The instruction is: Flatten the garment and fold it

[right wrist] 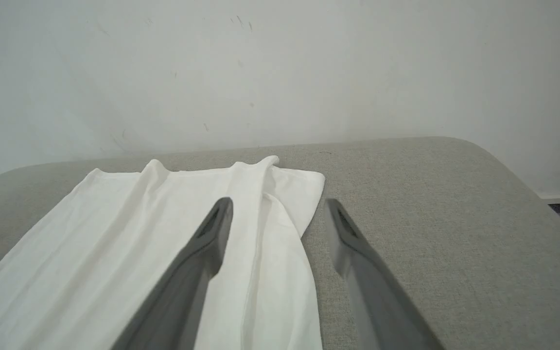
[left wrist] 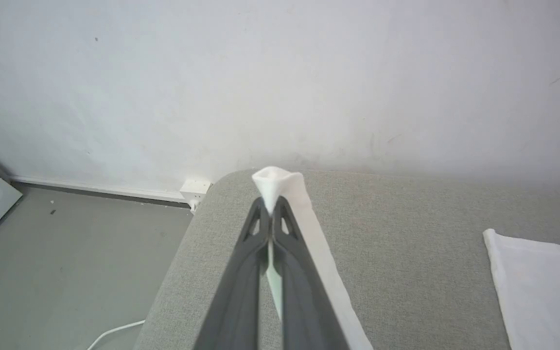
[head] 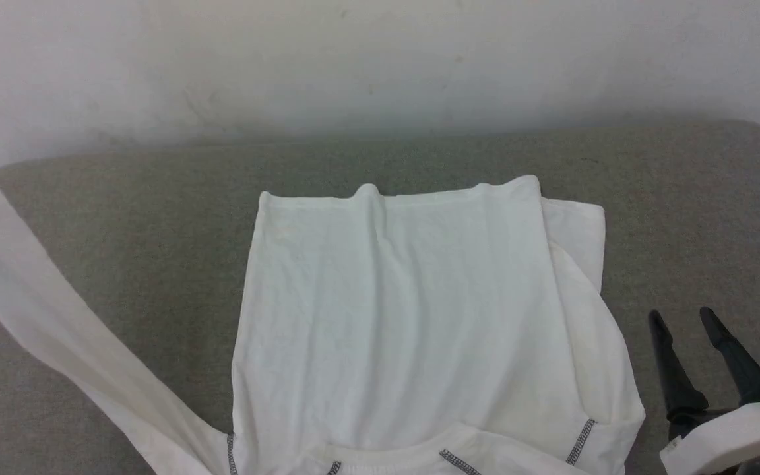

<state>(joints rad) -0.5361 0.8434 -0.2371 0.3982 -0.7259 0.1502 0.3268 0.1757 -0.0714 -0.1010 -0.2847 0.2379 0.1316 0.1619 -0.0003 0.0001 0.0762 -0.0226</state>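
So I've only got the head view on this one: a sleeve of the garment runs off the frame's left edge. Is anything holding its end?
Observer: Yes. The left wrist view has the left gripper shut on the sleeve, with the cuff poking past its fingertips.
Reviewer: Whereabouts is that?
Observer: By the cushion's rounded corner, with floor and a white cable beside it.
Reviewer: And the right gripper?
Observer: The right wrist view looks along the right gripper, open, with the garment's folded edge running between its fingers, nothing clamped.
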